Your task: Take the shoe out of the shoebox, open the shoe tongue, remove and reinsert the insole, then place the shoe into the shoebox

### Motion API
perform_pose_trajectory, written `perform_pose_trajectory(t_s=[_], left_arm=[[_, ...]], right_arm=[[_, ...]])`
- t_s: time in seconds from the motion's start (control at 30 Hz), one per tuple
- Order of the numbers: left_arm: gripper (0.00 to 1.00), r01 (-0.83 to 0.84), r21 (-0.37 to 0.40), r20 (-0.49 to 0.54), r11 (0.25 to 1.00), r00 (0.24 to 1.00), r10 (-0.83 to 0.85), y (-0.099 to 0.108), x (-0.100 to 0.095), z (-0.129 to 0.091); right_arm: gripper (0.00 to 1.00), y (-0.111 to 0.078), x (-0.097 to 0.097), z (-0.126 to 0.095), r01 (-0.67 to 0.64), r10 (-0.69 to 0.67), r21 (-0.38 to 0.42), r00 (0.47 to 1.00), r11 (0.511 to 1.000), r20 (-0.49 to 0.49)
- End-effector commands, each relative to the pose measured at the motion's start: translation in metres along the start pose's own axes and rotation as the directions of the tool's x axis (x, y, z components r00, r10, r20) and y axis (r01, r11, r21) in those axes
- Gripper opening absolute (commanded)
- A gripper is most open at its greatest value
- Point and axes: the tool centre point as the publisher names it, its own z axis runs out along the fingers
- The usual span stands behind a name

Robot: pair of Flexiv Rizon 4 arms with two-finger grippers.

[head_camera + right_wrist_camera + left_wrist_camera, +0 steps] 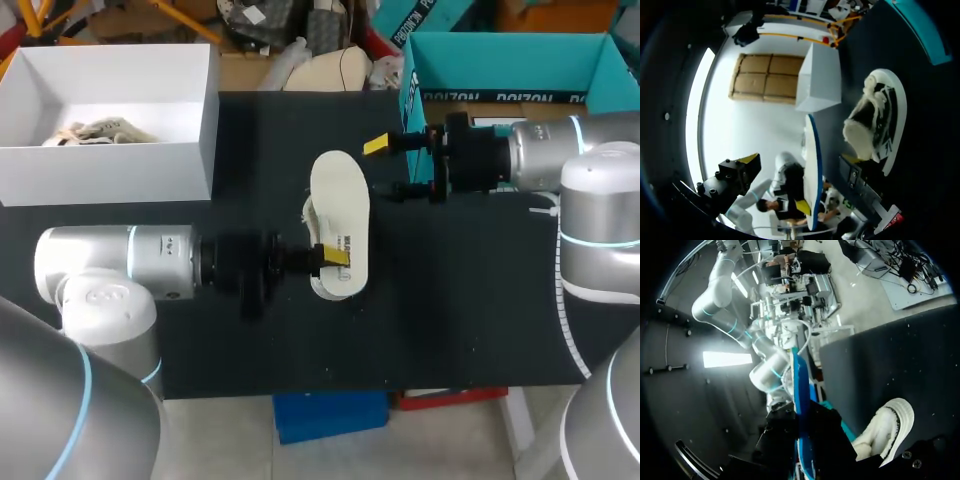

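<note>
A white insole (340,210) with a blue underside is held flat over the middle of the black table, my left gripper (335,256) shut on its near end. The shoe (311,214) stands upright under it, mostly hidden in the head view. In the right wrist view the shoe (875,120) shows a fluffy white lining and a dark upper, and the insole (812,165) is ahead of my right gripper (800,172). My right gripper (388,168) is open just right of the insole's far end, holding nothing. The left wrist view shows the insole (800,405) and the shoe (887,432) beside it.
The white shoebox (110,172) stands at the table's back left with another shoe (95,130) inside. A teal box (500,60) sits at the back right behind my right arm. Bare black table (450,300) lies to the front right.
</note>
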Motion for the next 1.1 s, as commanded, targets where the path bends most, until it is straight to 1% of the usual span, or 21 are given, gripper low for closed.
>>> perform_pose_trajectory(t_s=[0.03, 0.23, 0.3, 0.57, 0.6, 0.73, 0.83, 1.0, 1.03, 1.07, 1.1], left_arm=[[0.00, 0.000, 0.032, 0.007, 0.999, 1.000, 0.000, 0.018, 0.002, 0.012], [0.00, 0.010, 0.013, 0.031, 1.000, 0.999, -0.011, 0.029, 0.002, 0.014], [0.00, 0.003, 0.003, 0.025, 1.000, 1.000, -0.003, 0.031, 0.001, 0.014], [0.00, 0.017, -0.003, 0.029, 1.000, 0.999, -0.017, 0.031, 0.002, 0.013], [0.00, 0.017, -0.003, 0.029, 1.000, 0.999, -0.017, 0.031, 0.002, 0.013], [0.00, 0.017, -0.003, 0.029, 1.000, 0.999, -0.017, 0.031, 0.002, 0.013], [0.00, 0.017, -0.003, 0.029, 1.000, 0.999, -0.017, 0.031, 0.002, 0.013], [0.00, 0.017, -0.003, 0.029, 1.000, 0.999, -0.017, 0.031, 0.002, 0.013], [0.00, 0.017, -0.003, 0.029, 1.000, 0.999, -0.017, 0.031, 0.002, 0.013], [0.00, 0.017, -0.003, 0.029, 1.000, 0.999, -0.017, 0.031, 0.002, 0.013], [0.00, 0.017, -0.003, 0.029, 1.000, 0.999, -0.017, 0.031, 0.002, 0.013]], right_arm=[[1.00, -0.001, 0.000, 0.001, 0.000, 0.000, -0.004, 1.000, 1.000, 0.000], [1.00, -0.001, 0.000, 0.001, 0.000, 0.000, -0.004, 1.000, 1.000, 0.000], [1.00, -0.001, 0.000, 0.001, 0.000, 0.000, -0.004, 1.000, 1.000, 0.000], [1.00, -0.001, 0.000, 0.001, 0.000, 0.000, -0.004, 1.000, 1.000, 0.000], [1.00, 0.000, -0.002, 0.001, 0.010, -0.010, 0.010, 1.000, 1.000, -0.024], [1.00, -0.001, -0.006, 0.003, 0.026, -0.023, 0.045, 0.997, 0.999, -0.071], [1.00, -0.003, -0.008, 0.004, 0.022, -0.016, 0.074, 0.996, 0.997, -0.087], [1.00, -0.008, -0.013, 0.010, 0.008, 0.000, 0.092, 0.996, 0.996, -0.088], [0.95, -0.010, -0.013, 0.012, 0.009, -0.001, 0.092, 0.996, 0.996, -0.087], [0.82, -0.011, -0.013, 0.014, 0.010, -0.002, 0.092, 0.996, 0.996, -0.088], [0.65, -0.013, -0.013, 0.016, 0.011, -0.003, 0.092, 0.996, 0.996, -0.090]])
